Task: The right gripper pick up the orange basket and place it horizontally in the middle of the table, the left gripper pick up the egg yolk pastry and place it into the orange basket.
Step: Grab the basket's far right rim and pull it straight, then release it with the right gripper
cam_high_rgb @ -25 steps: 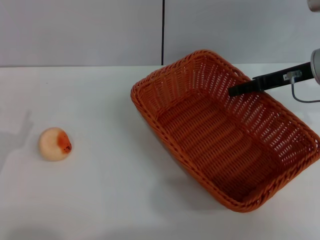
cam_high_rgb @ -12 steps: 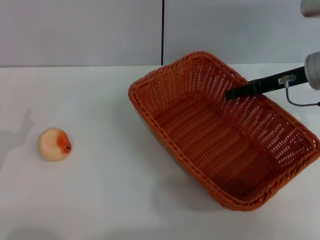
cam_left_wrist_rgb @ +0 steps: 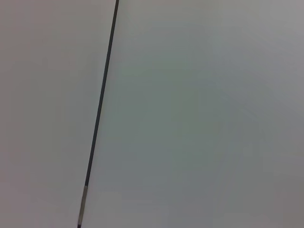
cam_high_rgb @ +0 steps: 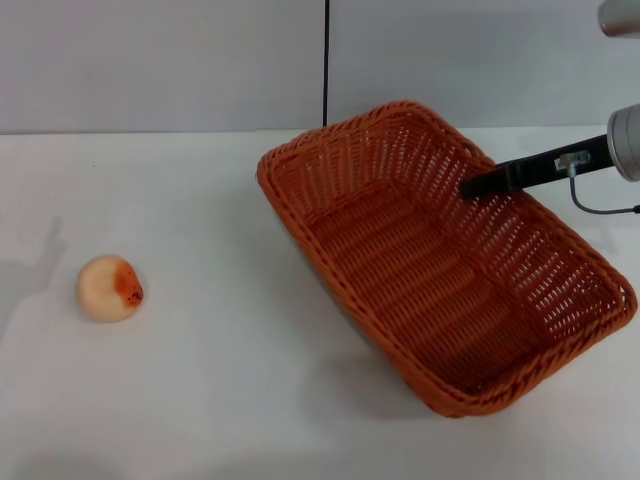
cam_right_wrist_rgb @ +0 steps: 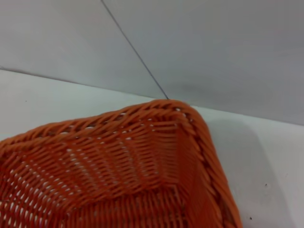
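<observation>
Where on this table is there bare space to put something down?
Free: the wide stretch of table between the egg yolk pastry and the orange basket, plus the front strip. Crowded: the right side, filled by the basket with the right gripper at its far wall.

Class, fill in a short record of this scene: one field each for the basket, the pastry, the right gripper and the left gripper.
basket: orange basket, skewed on the table, right of centre, empty
pastry: egg yolk pastry on the table's left side, apart from the basket
right gripper: right gripper at the basket's far long rim
left gripper: not in view
</observation>
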Controlling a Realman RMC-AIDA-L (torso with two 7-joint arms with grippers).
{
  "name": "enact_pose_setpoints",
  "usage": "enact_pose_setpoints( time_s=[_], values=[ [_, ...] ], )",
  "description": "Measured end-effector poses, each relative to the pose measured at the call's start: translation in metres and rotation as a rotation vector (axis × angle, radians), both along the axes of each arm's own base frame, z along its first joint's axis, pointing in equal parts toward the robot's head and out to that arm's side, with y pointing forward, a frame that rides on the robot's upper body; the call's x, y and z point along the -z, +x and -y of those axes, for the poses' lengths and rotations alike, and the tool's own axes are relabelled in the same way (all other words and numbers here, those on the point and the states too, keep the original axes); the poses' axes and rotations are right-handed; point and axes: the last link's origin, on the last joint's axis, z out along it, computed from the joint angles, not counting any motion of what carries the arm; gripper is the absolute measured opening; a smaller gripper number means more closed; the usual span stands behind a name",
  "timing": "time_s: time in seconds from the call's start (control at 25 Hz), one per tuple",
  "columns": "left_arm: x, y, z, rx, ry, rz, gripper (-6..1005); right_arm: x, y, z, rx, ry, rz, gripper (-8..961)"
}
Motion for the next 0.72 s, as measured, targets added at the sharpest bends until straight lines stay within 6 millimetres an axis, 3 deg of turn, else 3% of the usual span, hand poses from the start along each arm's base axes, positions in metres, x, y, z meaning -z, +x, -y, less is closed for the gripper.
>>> enact_pose_setpoints(
  time_s=[0.2,0.44,0.72],
  values=[
    [0.000,0.000,0.000,0.000,0.000,0.001,796,0.000,-0.002,-0.001,-0.015,-0.002,0.005,206],
    [0.000,0.000,0.002,0.000,0.003,0.002,795,-0.007,-0.009,-0.003,-0.104,-0.010,0.047,175],
    [-0.001,-0.002,0.010,-0.003,0.007,0.001,795,-0.010,-0.037,-0.003,-0.419,-0.116,0.137,157]
  ],
)
